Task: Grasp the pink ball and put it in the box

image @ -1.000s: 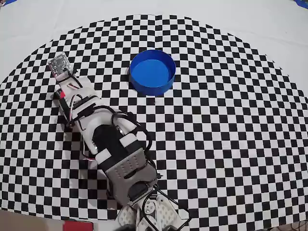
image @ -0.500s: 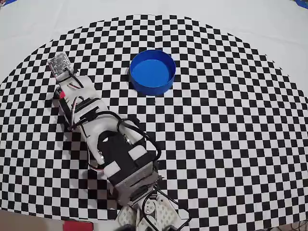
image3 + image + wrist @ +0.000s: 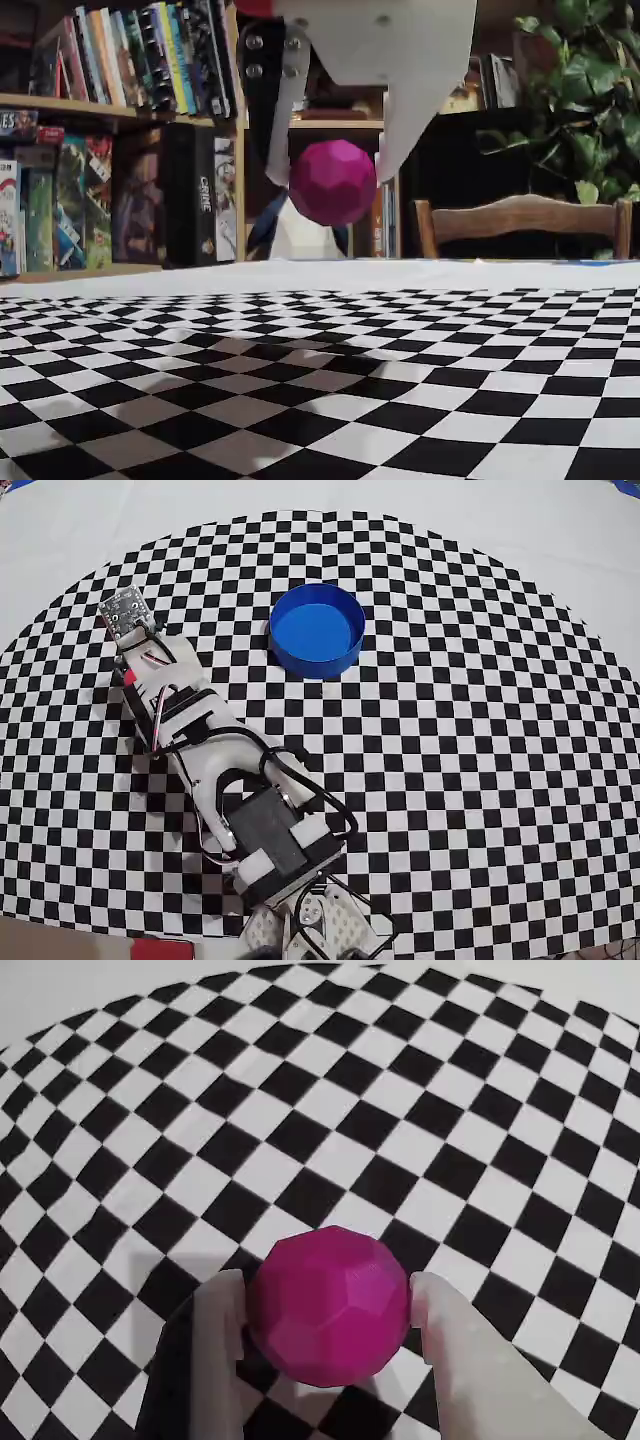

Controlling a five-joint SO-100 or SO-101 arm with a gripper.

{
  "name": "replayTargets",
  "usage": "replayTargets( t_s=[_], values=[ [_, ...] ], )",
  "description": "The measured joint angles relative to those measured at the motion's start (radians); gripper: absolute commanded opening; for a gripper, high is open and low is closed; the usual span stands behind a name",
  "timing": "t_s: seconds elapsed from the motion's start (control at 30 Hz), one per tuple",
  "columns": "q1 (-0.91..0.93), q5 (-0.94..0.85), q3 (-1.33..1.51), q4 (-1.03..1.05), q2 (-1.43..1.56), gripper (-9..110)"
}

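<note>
While tool [image 3: 335, 165] grips pink ball [image 3: 333, 182], checkered cloth [image 3: 420, 350] below; bookshelves [image 3: 110, 130] behind.

Even, soft light from above fills all views without glare, leaving a broad dark shadow on the checkered cloth [image 3: 300, 370] in the fixed view, where the near squares and background bookshelf [image 3: 110, 140] are slightly soft, while the wrist view's squares splay outward.
</note>
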Motion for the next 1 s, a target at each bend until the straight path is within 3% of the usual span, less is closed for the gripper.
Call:
replayTargets(
  t_s=[1.0],
  values=[
    [0.129,0.0,0.054,0.009,0.12,0]
  ],
)
